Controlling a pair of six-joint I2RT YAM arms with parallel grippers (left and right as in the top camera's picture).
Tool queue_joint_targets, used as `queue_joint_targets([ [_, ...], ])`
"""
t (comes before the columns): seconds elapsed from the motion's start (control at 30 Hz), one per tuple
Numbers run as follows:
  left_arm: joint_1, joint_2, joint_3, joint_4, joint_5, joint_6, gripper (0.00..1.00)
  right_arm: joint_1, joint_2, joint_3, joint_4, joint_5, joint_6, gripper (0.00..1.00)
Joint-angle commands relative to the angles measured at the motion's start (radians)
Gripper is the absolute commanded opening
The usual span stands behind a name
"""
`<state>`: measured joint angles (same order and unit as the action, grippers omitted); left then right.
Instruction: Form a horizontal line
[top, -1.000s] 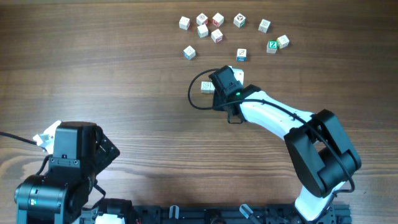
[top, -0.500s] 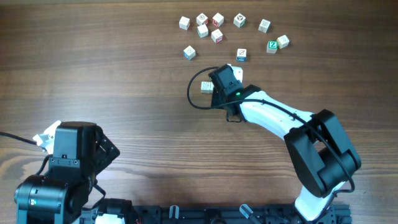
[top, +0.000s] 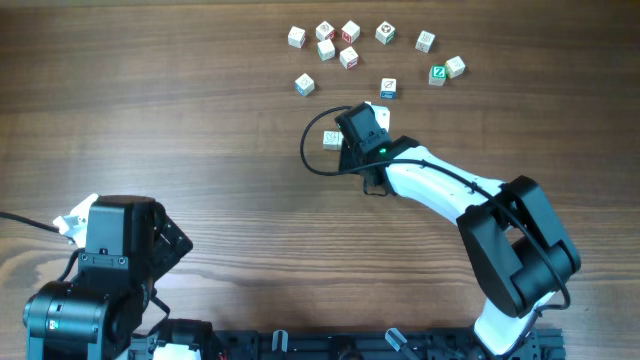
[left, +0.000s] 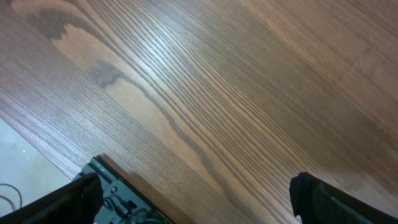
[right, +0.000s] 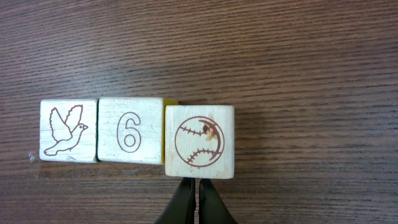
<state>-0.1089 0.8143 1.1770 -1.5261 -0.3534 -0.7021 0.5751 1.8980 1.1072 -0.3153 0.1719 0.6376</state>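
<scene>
Wooden table (top: 180, 120), overhead: your right gripper (top: 357, 126) covers most of the row (top: 333, 139), with loose cubes (top: 349, 57) at its 12 o'clock. Left wrist: your left gripper (left: 198, 190) is spread over bare wood. Right wrist: three cubes touch, dove, 6, baseball; fingers (right: 186, 202) are pressed together at the baseball cube's (right: 199, 141) 6 o'clock.

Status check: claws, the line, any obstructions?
Left claw open, empty. Right claw shut, tips at baseball cube. Row of three side by side, baseball cube offset slightly toward claw. Nothing blocking; loose cubes well apart.
</scene>
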Motion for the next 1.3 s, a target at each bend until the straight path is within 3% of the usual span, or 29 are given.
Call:
queue_joint_targets([
  [0.0, 0.006, -0.002, -0.001, -0.001, -0.005, -0.017, 1.00, -0.002, 0.016, -0.010, 0.005, -0.011, -0.010, 0.05],
  [1.27, 0.006, -0.002, -0.002, -0.001, -0.005, -0.017, 1.00, -0.002, 0.016, -0.010, -0.010, 0.016, -0.008, 0.05],
])
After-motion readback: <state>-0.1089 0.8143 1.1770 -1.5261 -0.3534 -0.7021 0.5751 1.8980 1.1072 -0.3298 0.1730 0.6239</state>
